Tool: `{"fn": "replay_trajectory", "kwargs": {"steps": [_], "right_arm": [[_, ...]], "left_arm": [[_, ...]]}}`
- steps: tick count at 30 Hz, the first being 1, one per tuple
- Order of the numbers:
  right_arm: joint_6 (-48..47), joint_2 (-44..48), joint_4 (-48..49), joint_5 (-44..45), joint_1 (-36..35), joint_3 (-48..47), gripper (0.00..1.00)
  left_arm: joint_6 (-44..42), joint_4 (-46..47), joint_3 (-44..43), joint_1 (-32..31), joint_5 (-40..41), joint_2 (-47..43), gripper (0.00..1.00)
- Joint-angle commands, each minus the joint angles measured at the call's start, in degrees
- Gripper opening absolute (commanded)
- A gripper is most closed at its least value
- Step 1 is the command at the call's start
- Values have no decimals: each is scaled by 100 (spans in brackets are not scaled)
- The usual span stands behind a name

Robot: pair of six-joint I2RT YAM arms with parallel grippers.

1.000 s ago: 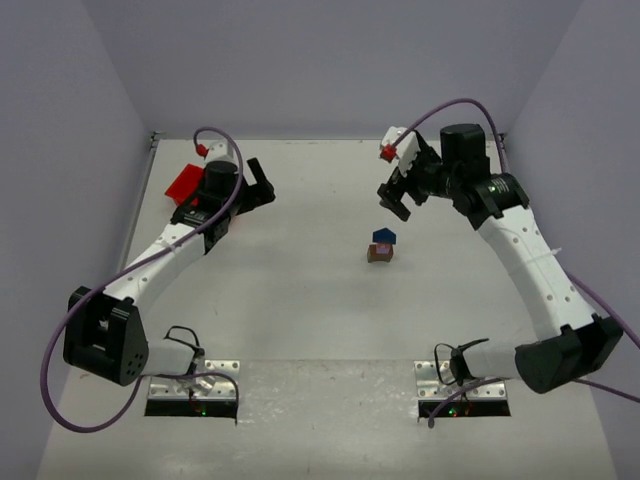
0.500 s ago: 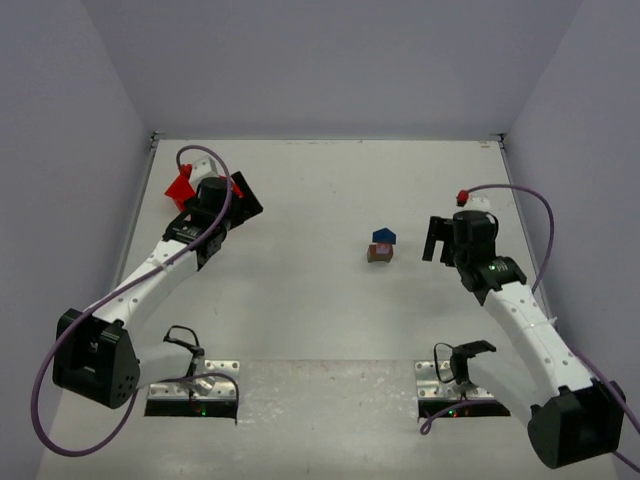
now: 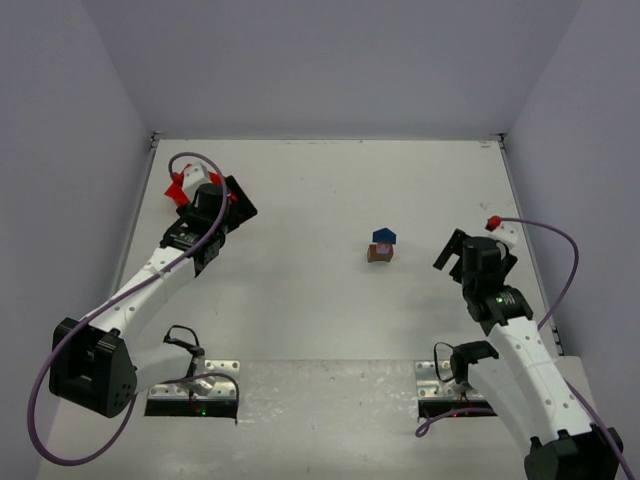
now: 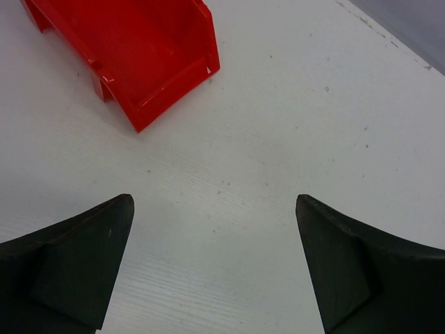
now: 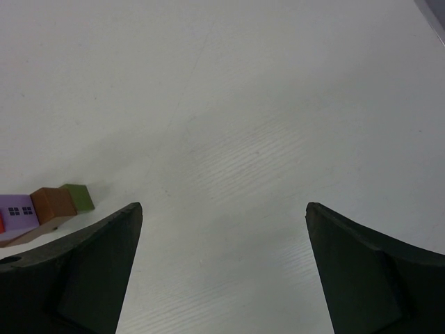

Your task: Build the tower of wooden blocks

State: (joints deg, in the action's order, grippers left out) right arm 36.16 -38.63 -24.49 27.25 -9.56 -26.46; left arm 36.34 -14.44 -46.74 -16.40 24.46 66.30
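Stacking was judged essentially done: the wood block tower (image 3: 381, 246) stood right of centre on the tabletop (image 3: 300, 300), capped by the blue wedge (image 3: 383, 236) (lower blocks too small to sort out). The left gripper (image 4: 214, 209) and right gripper (image 5: 222, 209) were held with jaws apart, empty, well apart from it.

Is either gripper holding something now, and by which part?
Nothing is held. The left gripper and the right gripper are both open and empty; the small painted wooden block tower stands apart from both.
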Motion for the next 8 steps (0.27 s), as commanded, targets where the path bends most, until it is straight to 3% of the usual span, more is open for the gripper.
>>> {"fn": "replay_trajectory", "kwargs": {"steps": [1, 8], "right_arm": [[409, 117, 164, 333, 7, -72, 99], [449, 423, 320, 334, 7, 112, 99]], "left_arm": [[40, 249, 33, 50, 129, -135, 100], [29, 306, 62, 50, 140, -162, 100]]}}
